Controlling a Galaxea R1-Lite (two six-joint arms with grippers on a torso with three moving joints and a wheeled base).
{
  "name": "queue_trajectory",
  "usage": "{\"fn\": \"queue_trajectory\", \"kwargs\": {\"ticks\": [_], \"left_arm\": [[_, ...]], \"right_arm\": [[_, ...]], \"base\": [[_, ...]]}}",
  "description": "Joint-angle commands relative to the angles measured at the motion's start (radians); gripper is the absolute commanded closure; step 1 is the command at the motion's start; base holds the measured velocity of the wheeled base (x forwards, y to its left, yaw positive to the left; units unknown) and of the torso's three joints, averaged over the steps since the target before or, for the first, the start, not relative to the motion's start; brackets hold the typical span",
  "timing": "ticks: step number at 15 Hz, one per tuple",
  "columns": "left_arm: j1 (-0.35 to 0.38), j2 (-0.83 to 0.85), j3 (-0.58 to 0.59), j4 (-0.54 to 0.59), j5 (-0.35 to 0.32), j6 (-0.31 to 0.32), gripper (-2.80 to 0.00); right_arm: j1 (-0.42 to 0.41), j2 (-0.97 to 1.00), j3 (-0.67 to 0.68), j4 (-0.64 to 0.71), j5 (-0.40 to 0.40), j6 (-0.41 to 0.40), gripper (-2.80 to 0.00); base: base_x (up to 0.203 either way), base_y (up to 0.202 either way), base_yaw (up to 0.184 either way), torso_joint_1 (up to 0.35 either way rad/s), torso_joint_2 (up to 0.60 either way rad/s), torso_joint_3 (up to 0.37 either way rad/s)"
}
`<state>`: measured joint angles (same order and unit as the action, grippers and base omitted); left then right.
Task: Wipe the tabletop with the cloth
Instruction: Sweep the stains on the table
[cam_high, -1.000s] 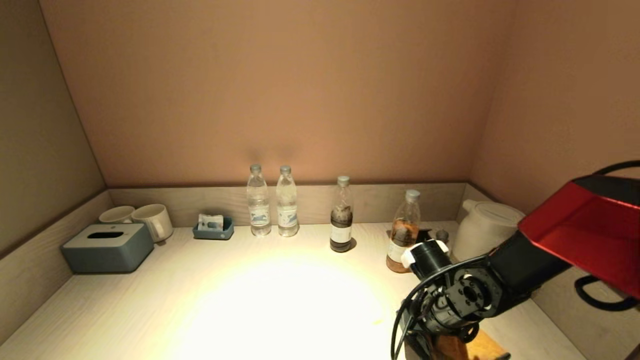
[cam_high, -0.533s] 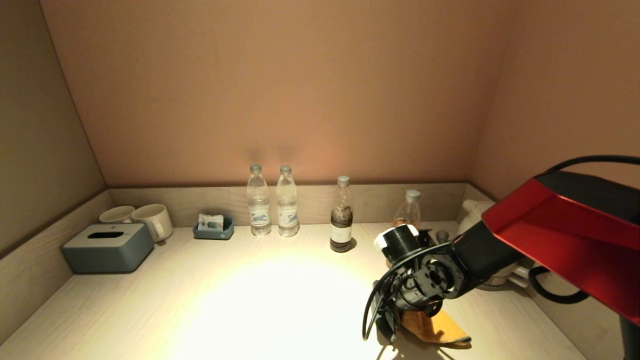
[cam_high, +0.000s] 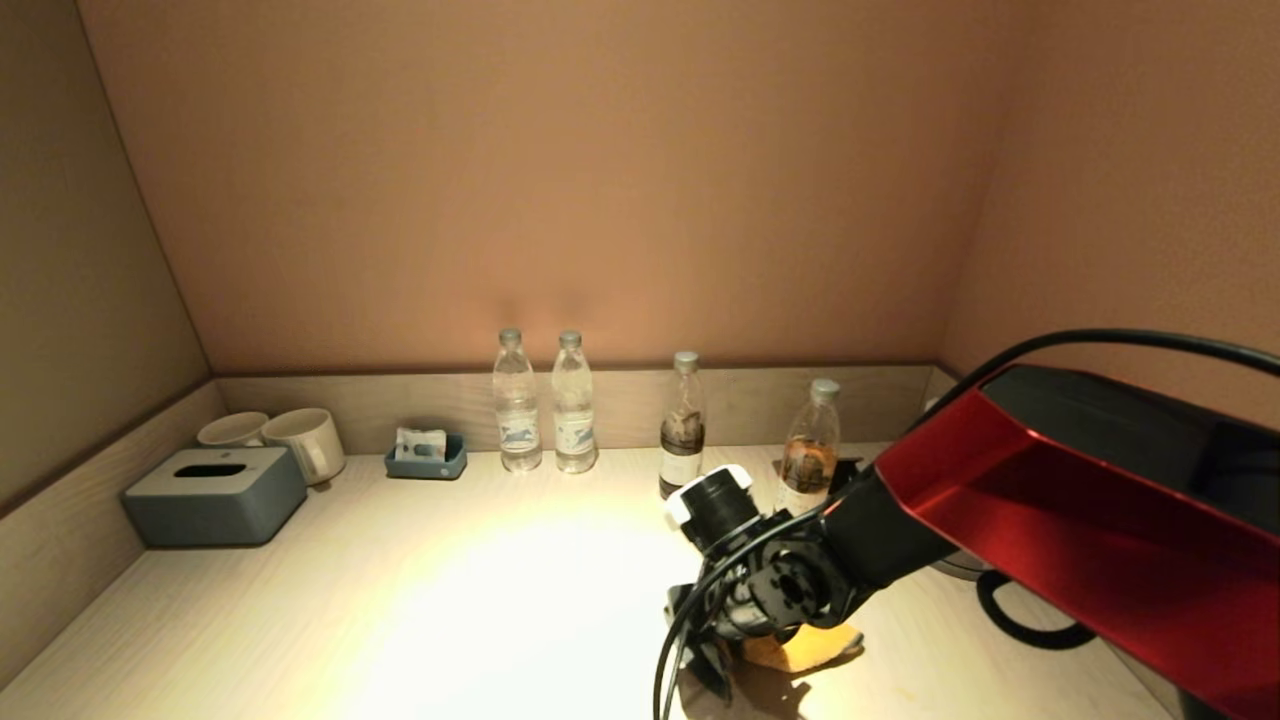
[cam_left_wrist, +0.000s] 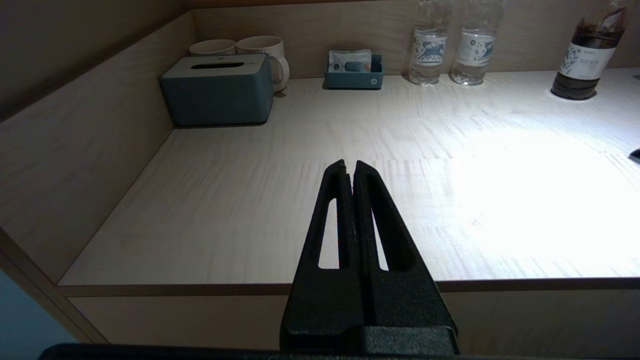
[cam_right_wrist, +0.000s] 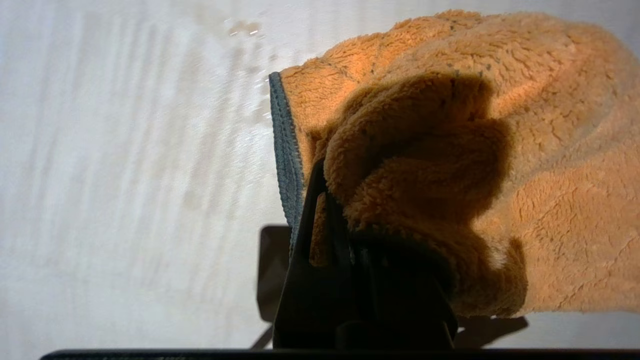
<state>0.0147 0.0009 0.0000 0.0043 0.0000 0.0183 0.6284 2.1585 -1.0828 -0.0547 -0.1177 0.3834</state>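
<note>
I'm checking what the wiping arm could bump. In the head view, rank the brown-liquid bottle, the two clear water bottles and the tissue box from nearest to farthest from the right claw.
From the right claw, shut on the cloth:
1. Brown-liquid bottle, just behind it.
2. Two clear water bottles, at the back, centre.
3. Tissue box, far left.

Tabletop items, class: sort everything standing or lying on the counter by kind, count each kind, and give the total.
Bottles: 4
Mugs: 2
Tissue box: 1
Small blue tray: 1
Cloth: 1
Kettle: 1
Total: at least 10
</note>
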Motion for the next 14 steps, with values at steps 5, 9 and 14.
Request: {"fn": "queue_trajectory", "kwargs": {"ticks": [5, 9, 14], "left_arm": [[0.001, 0.001, 0.0, 0.0, 0.0, 0.0, 0.0], [0.001, 0.001, 0.0, 0.0, 0.0, 0.0, 0.0], [0.001, 0.001, 0.0, 0.0, 0.0, 0.0, 0.0]], "right_arm": [[0.108, -0.002, -0.005, -0.001, -0.002, 0.0, 0.0], [0.254, 0.003, -0.049, 0.004, -0.007, -0.03, 0.0], [0.242, 0.002, -0.004, 0.004, -0.018, -0.02, 0.0]], "base": [[0.0, 0.0, 0.0, 0.0, 0.0, 0.0], [0.0, 0.0, 0.0, 0.0, 0.0, 0.0], [0.0, 0.0, 0.0, 0.0, 0.0, 0.0]]}}
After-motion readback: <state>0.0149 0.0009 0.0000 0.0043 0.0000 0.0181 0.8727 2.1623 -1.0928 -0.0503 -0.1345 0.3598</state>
